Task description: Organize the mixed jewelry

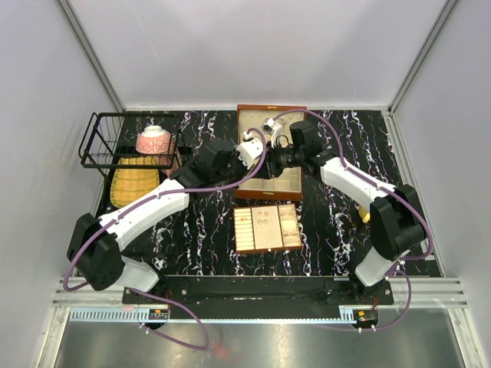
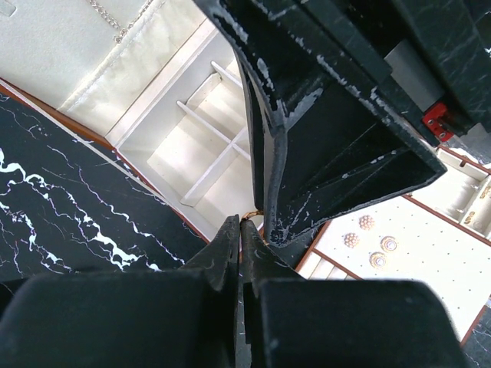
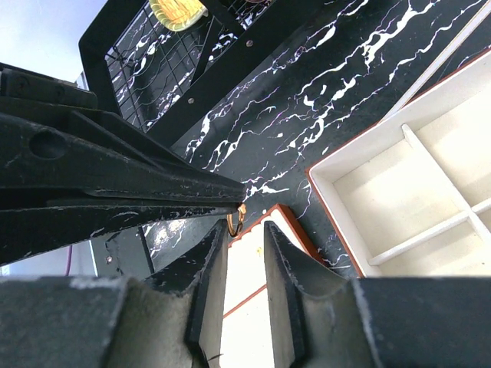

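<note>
Far out to the left of both claws, a wire basket (image 1: 96, 142) stood on the black marble table (image 1: 199, 230) with a red-and-white bowl (image 1: 153, 139) inside it. The left claw (image 2: 240, 222) reached in from that side. Its jaws were pinched almost shut on a small gold ring (image 3: 235, 221), which it gripped at the very fingertips. The ring hung in the air between the two claws, tip to tip.

The right claw (image 3: 244, 230) met it head-on. Its jaws stood a narrow way apart and held nothing, and the ring sat just at the mouth of that gap, close to one finger. Whether that finger touched the ring could not be told.

Below and beyond the left claw's tips lay the open brown box (image 1: 272, 107), its white compartments showing. A fine chain (image 2: 116, 29) lay on the pale lining of the lid, well beyond the left claw. On the near side of both claws, a flat tray (image 1: 267, 249) rested on the table just beside the box. A few small round studs (image 2: 367, 222) sat on its pale panel, to the right of the left claw's fingertips in that wrist's view.
</note>
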{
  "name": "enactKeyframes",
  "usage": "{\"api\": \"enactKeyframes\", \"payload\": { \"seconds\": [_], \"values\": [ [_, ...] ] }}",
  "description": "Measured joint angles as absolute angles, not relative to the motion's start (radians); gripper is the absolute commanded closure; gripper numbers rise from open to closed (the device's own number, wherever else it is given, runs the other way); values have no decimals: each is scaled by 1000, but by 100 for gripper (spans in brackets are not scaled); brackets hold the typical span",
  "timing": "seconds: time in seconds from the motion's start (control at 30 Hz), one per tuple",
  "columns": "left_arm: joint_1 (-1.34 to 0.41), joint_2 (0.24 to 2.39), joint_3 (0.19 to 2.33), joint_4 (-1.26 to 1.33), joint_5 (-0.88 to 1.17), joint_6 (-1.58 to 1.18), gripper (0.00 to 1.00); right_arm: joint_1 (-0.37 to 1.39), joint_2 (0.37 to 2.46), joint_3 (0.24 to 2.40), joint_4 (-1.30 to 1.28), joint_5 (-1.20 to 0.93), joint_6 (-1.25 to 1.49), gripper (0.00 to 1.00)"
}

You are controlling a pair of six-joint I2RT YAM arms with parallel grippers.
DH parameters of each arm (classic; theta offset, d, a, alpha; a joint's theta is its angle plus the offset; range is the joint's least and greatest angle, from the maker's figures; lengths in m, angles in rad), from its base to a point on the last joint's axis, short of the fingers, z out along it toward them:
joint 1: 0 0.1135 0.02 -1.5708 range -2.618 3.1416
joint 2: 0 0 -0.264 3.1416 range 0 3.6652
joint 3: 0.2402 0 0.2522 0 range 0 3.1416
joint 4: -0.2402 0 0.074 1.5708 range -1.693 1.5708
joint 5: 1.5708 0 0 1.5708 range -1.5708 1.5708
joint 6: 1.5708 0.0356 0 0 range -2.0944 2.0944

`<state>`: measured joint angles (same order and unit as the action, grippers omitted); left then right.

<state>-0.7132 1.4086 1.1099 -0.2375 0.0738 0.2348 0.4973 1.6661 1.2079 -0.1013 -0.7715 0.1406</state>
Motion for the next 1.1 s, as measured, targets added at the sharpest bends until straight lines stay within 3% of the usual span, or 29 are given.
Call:
{"api": "enactKeyframes", "payload": {
  "seconds": [0.27,0.43,0.63,0.93,1.1],
  "values": [
    [-713,1409,1110,-235,74,234,100,498,1667,1208,-101,-776,145,80],
    [-713,1409,1110,-237,74,234,100,500,1668,1208,-101,-777,147,100],
    [-713,1409,1110,-238,80,235,99,500,1668,1208,-101,-774,147,100],
    [-664,1359,1113,-295,210,271,66,505,1644,1208,-164,-738,76,100],
    [-578,1341,1180,-404,384,330,60,505,1582,1208,-239,-715,-21,100]
  ]
}}
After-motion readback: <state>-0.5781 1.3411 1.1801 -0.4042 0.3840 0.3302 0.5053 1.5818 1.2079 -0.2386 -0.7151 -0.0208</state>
